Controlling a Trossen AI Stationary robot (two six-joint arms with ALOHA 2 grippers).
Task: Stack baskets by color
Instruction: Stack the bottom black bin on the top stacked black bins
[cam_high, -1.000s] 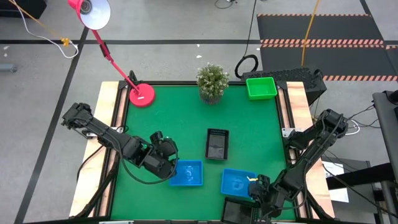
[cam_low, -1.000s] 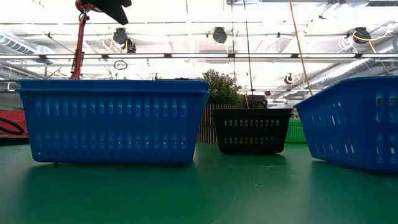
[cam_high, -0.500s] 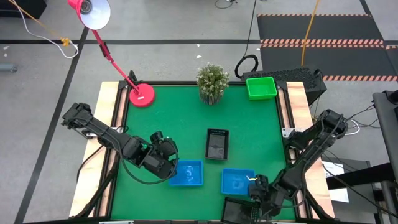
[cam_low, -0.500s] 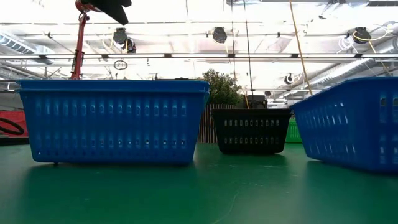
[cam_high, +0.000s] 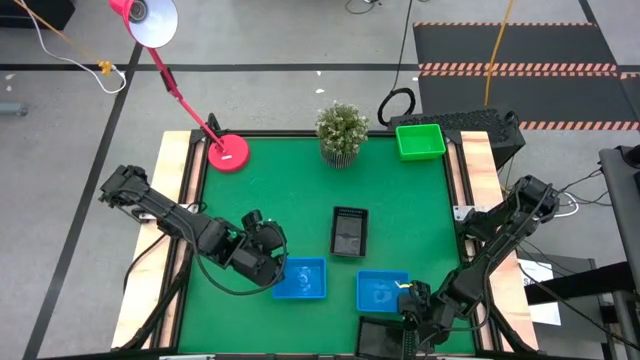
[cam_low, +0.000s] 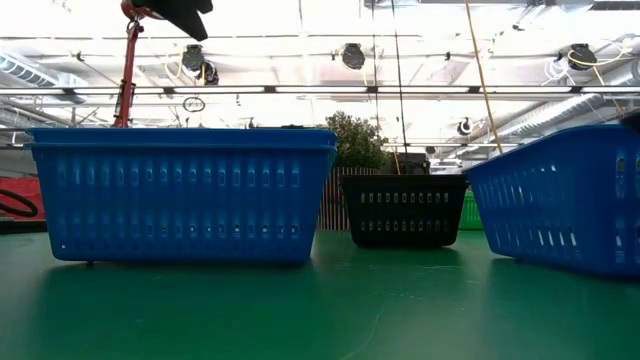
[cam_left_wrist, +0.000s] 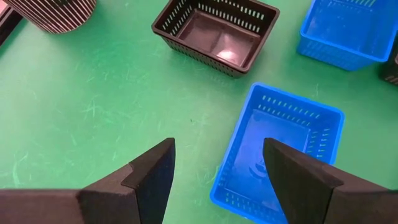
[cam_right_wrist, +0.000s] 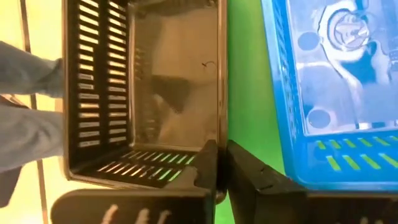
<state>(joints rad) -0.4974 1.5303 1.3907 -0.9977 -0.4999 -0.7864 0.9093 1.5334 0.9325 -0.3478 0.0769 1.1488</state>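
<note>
High view: I see green basket (cam_high: 420, 141) far right, black basket (cam_high: 349, 231) centre, two blue baskets (cam_high: 301, 278) (cam_high: 383, 291) near, unstacked. Left gripper (cam_high: 268, 262) spread beside left blue. Right wrist view: right gripper (cam_right_wrist: 222, 163) pinching wall of black basket (cam_right_wrist: 144, 87) at near edge. I judge most stacking left.

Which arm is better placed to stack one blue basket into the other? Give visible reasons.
Probably the left. The left gripper is open, right beside the left blue basket. The right gripper is shut on the black basket at the table's near edge.
</note>
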